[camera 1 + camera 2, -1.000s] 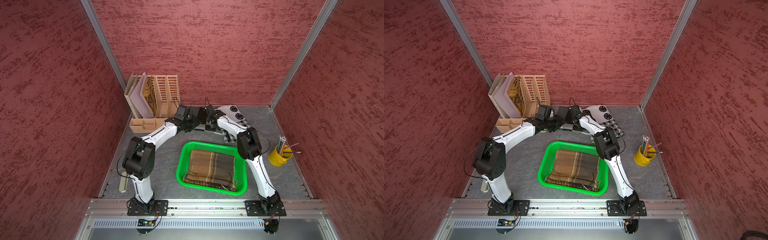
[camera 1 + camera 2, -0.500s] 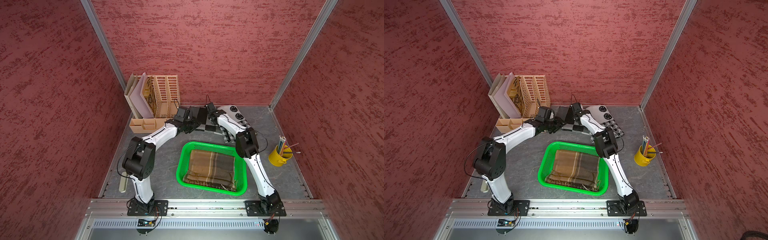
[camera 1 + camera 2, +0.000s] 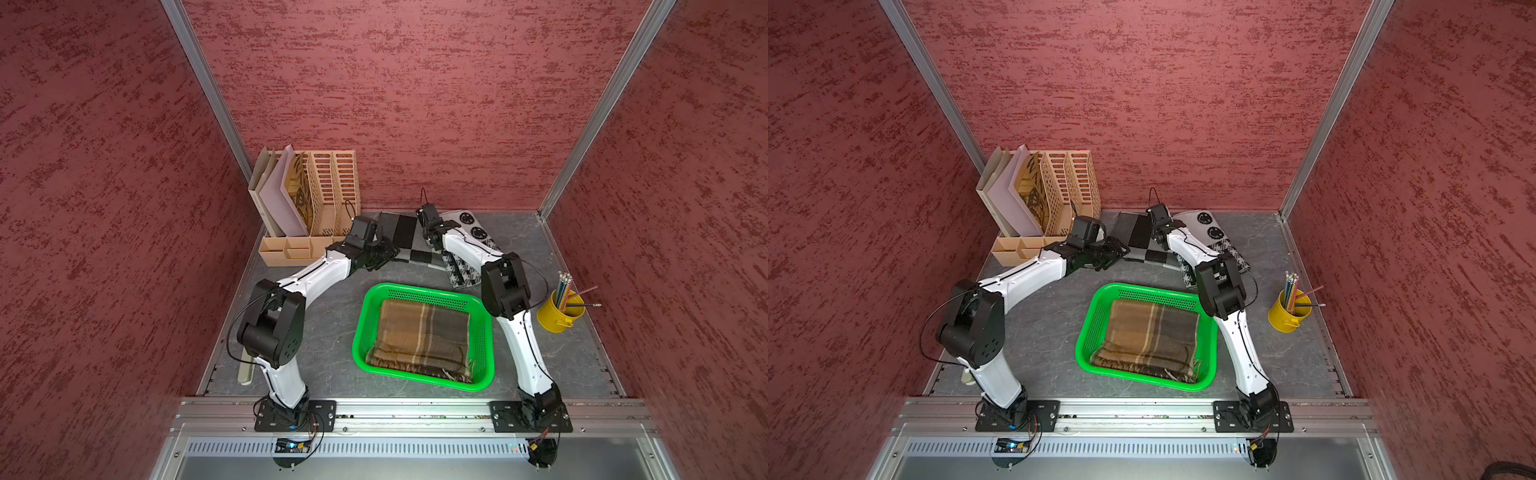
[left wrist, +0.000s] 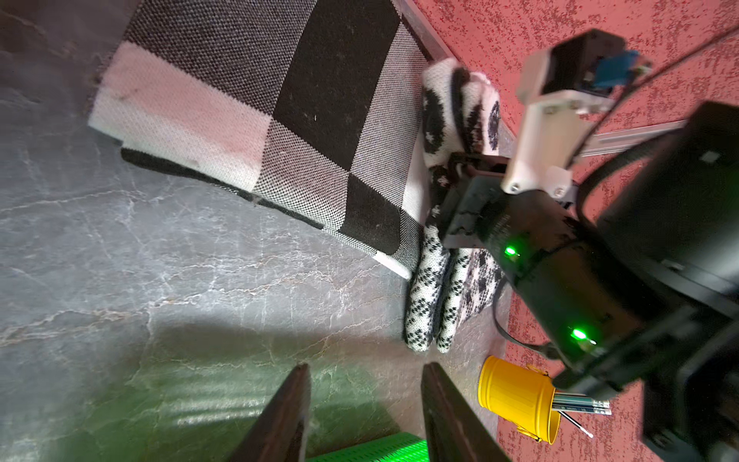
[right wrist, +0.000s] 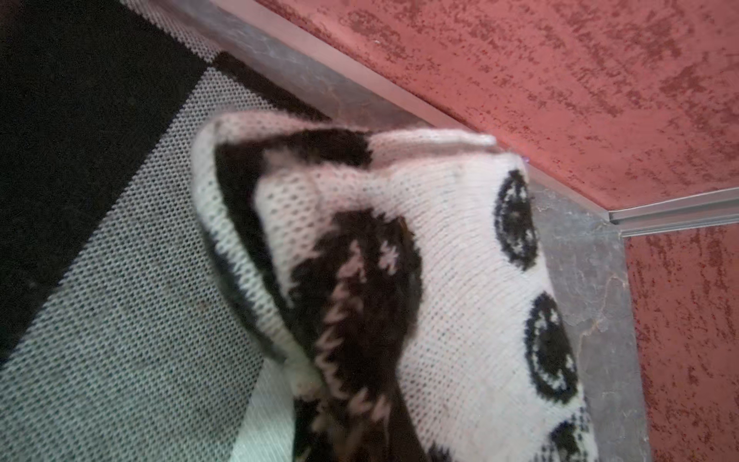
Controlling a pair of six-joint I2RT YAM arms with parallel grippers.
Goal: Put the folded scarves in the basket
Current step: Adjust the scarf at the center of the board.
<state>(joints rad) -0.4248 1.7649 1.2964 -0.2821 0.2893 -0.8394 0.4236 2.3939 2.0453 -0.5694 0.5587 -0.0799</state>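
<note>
A white knitted scarf (image 5: 460,280) with black round patterns fills the middle, its edge bunched into a raised fold. Touching it lies a checked cloth (image 5: 120,320) of black, grey and white squares. Behind both runs the grey marbled counter (image 5: 592,280), then a metal strip (image 5: 400,92) at the foot of the red wall (image 5: 560,80).

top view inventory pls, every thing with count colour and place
basket: 1, bright green, front centre of the table
plaid scarf: 1, brown, folded inside the basket
checked scarf: 1, black, grey and white, back centre
knitted scarf: 1, white with black circles, back right, against the checked scarf
file organizer: 1, tan, back left, holding folders
cup: 1, yellow, right side, holding pencils
flat strip: 1, beige, beside the left arm's base
table: 1, grey
left pincer: 1, black, open, by the checked scarf
right pincer: 1, black, shut on the knitted scarf
</note>
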